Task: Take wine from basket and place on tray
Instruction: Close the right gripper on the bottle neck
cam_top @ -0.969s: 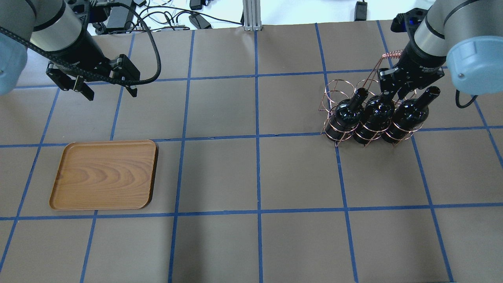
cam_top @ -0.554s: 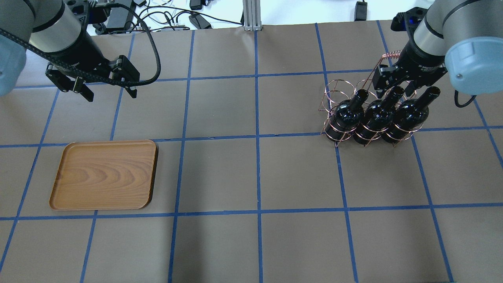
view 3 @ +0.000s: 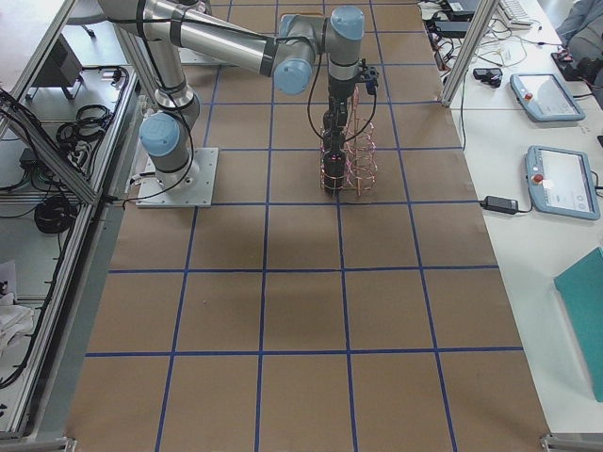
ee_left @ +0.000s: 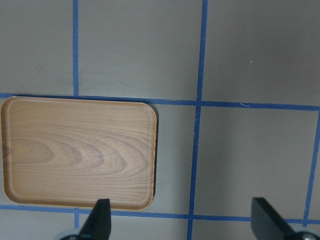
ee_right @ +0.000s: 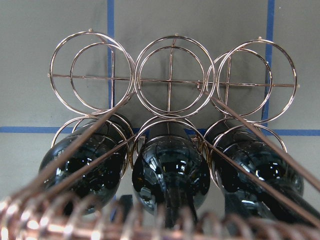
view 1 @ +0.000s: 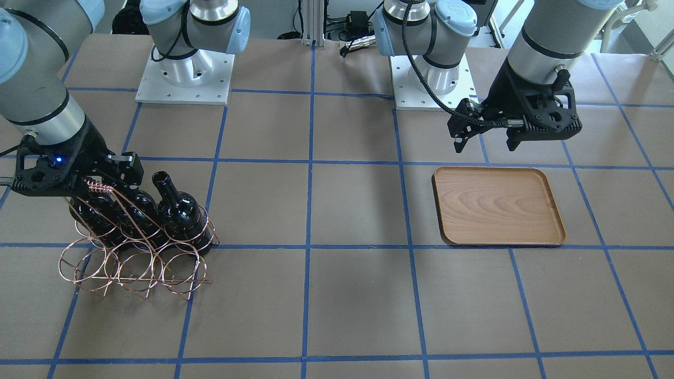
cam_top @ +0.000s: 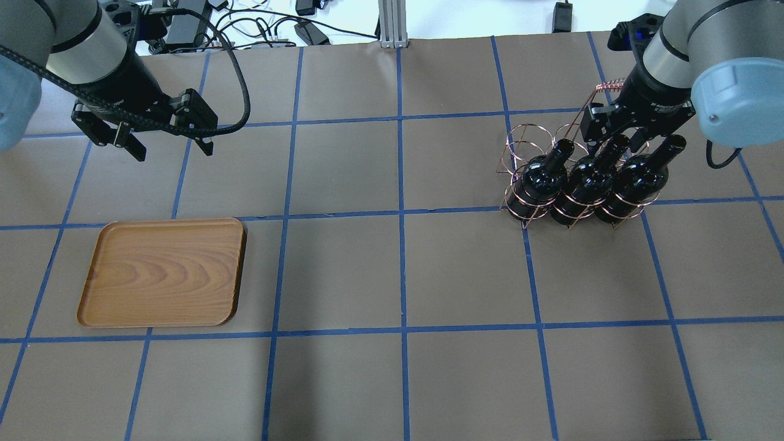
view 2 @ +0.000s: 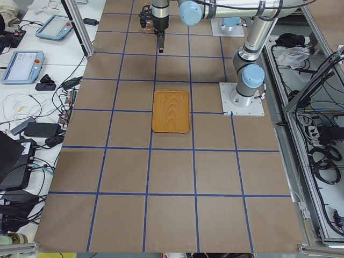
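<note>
Three near-black wine bottles lie side by side in the copper wire basket (cam_top: 520, 138) at the right: left (cam_top: 539, 177), middle (cam_top: 585, 180) and right (cam_top: 634, 177). My right gripper (cam_top: 617, 138) is open and straddles the top of the middle bottle's neck, under the coiled handle (cam_top: 612, 84). In the right wrist view the basket's loops (ee_right: 172, 75) and the bottles' shoulders (ee_right: 170, 172) fill the frame. The wooden tray (cam_top: 162, 272) lies empty at the left. My left gripper (cam_top: 170, 147) is open and empty, above the table beyond the tray (ee_left: 75, 150).
The table is brown paper with a blue tape grid. Both arm bases (view 1: 184, 79) stand at the robot's edge. Cables and power bricks (cam_top: 184, 24) lie past the far edge. The basket's upper row of loops (view 1: 131, 268) holds nothing.
My right gripper has opened wider at the middle bottle's neck. The bottles have not moved. My left gripper has stayed in place.
</note>
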`<state>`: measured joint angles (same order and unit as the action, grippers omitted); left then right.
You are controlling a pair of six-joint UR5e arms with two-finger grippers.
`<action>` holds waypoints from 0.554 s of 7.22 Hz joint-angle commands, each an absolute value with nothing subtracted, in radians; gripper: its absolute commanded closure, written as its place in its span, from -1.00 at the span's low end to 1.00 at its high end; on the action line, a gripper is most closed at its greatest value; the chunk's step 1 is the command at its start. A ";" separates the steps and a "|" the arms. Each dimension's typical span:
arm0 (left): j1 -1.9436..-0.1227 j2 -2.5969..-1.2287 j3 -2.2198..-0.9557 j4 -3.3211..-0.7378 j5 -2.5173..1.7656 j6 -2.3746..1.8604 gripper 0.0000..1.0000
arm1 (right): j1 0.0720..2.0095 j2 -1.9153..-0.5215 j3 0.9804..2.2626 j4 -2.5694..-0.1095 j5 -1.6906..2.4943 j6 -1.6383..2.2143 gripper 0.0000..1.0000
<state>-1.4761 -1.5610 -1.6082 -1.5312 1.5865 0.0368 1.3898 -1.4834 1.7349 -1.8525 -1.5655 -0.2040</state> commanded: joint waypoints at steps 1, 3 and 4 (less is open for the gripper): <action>-1.476 -1.562 -1.608 -1.528 1.586 0.038 -1.00 | 1.390 -1.485 1.735 -1.838 -1.566 -0.207 -0.30; -1.476 -1.562 -1.608 -1.526 1.586 0.037 -1.00 | 1.390 -1.485 1.733 -1.790 -1.565 -0.207 0.41; -1.476 -1.562 -1.608 -1.526 1.586 0.038 -1.00 | 1.390 -1.486 1.729 -1.790 -1.566 -0.212 0.62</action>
